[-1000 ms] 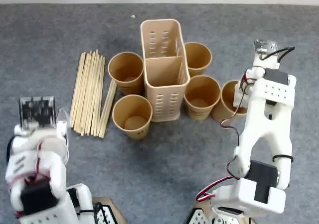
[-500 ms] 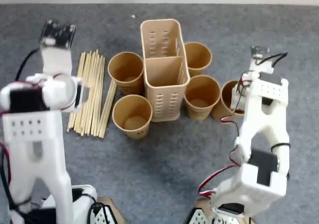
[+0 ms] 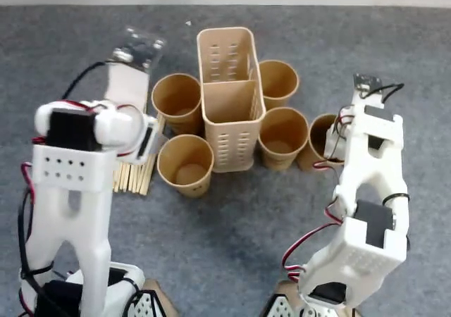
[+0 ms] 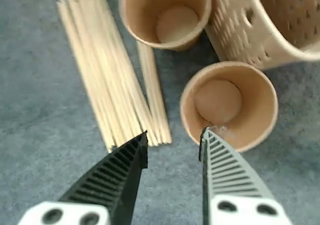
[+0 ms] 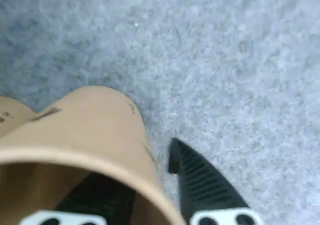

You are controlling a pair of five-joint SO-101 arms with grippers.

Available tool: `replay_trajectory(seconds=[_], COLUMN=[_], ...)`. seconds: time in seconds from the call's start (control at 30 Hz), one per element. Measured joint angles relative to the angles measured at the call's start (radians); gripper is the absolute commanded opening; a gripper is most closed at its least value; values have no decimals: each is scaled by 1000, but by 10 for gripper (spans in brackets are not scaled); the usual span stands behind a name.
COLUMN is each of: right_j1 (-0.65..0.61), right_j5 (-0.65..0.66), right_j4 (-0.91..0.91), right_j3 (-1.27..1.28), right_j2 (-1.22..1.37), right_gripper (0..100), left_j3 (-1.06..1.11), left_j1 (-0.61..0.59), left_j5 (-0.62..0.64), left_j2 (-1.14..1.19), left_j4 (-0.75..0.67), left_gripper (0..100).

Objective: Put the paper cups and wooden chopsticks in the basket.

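A tan slotted basket [image 3: 227, 120] stands mid-table with several paper cups around it. The wooden chopsticks [image 4: 107, 80] lie in a bundle to its left, mostly hidden under my left arm [image 3: 77, 155] in the high view. My left gripper [image 4: 172, 137] hangs open above the bundle's near end, beside the front-left cup [image 4: 229, 105]. The back-left cup [image 4: 167, 15] stands beyond it. My right gripper [image 5: 145, 170] is at the rightmost cup [image 3: 320, 139]. One finger is inside the cup and one outside, closing on its wall [image 5: 100, 120].
Two more cups [image 3: 278, 81] [image 3: 283, 135] stand against the basket's right side. Grey carpet [image 3: 232, 225] covers the table, with open room in front of the cups and at the far right.
My left arm has swung up from the near-left corner and across to above the chopsticks and left cups. My right arm has shifted only slightly at the rightmost cup.
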Motion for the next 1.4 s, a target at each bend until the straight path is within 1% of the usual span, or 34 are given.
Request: replay_trajectory(seconds=[0.1, 0.27, 0.37, 0.57, 0.83, 0.9, 1.03, 1.17, 1.3, 1.4], right_j1=[0, 0, 0, 2, 46, 49, 63, 80, 80, 89], right_j5=[0, 0, 0, 0, 15, 35, 51, 77, 101, 103], right_j4=[0, 2, 41, 198, 453, 511, 617, 701, 715, 715], right_j3=[0, 0, -14, -137, -425, -491, -626, -790, -927, -951], right_j2=[5, 5, 6, 9, 9, 9, 11, 11, 9, -23], right_gripper=[18, 4, 4, 4, 4, 4, 4, 4, 4, 4], left_j3=[78, 261, 354, 476, 631, 664, 690, 694, 694, 675], left_j1=[12, 11, 11, 11, 11, 11, 11, 17, 17, 17], left_j5=[0, 0, 0, 0, 0, 0, 0, 5, 6, 6], left_j2=[0, 0, 0, 0, 0, 0, 3, 3, 2, 2], left_j4=[-49, -203, -287, -396, -585, -628, -654, -657, -657, -623], left_gripper=[194, 194, 193, 193, 191, 151, 10, 5, 5, 5])
